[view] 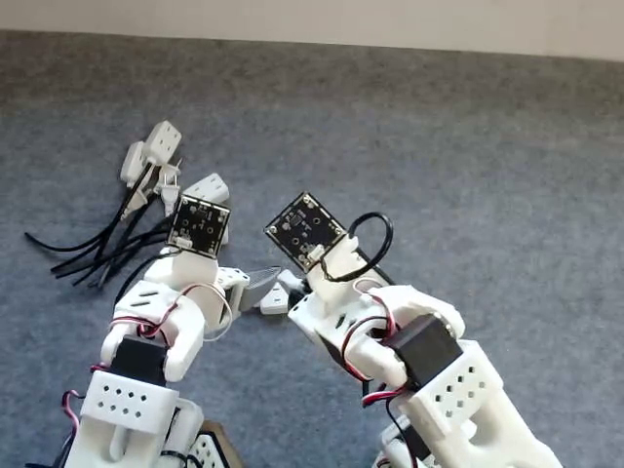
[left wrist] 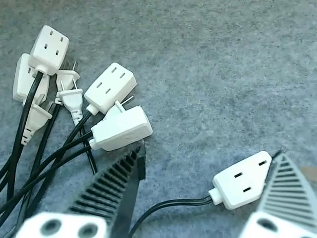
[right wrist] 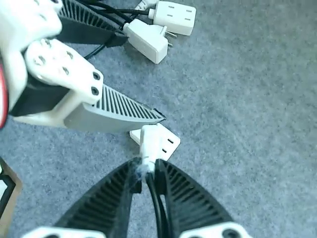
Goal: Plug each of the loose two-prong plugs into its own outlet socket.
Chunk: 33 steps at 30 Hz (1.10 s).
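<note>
Right pincer: clamped on a plug at its cord neck, above a socket, middle of counter.
Left pincer: apart, straddling that socket.
Other plugs: heaped toward the left edge.
Handling: probably light, rigid, slick; you grip the body, prongs clear.

left arm and right arm are white plastic with black servos, red wires and ribbed dark fingers.

Overhead camera plus two wrist cameras.
High view looks down from afar; both wrist views face the carpet closely, sharing one socket.
</note>
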Motion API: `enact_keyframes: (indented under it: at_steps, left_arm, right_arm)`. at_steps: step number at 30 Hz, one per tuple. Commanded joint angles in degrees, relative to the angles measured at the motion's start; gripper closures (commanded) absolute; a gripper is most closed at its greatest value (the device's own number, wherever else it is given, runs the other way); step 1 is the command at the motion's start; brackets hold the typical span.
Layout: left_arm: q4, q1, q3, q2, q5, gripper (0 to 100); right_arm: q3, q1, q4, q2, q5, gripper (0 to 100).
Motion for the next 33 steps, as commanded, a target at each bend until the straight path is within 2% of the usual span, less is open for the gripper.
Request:
enact_keyframes:
  at_steps: [1, 3, 6, 11, 23, 28, 33]
  left_arm:
    - [-0.6, 1.6, -0.1, -0.2, -1.0, 62]
    - [-0.6, 0.9, -0.4, -0.3, -1.0, 62]
    - [-1.0, -4.7, -0.7, -0.7, -0.7, 62]
    - [-3.8, -13.8, -0.7, -0.3, 4.4, 62]
    - [-7.8, -15.7, 1.7, -0.7, 4.2, 62]
    - [-8.2, -16.0, 1.8, -0.7, 4.2, 62]
    - [-8.2, -16.1, 1.8, -0.7, 4.2, 62]
  right_arm:
    - [-3.9, -0.3, -0.1, -0.1, -0.3, 99.3]
    - [-3.9, -0.2, -0.1, 0.0, -0.3, 99.3]
    - [-4.3, 2.5, -0.2, 1.2, -0.2, 99.3]
    - [-10.3, 6.4, 1.2, 16.0, -2.5, 99.3]
    - [-48.7, 6.1, 23.8, 55.3, -22.2, 99.3]
    - [-55.3, 6.4, 26.8, 65.4, -25.8, 99.3]
    - [-56.8, 6.3, 24.7, 67.9, -27.7, 99.3]
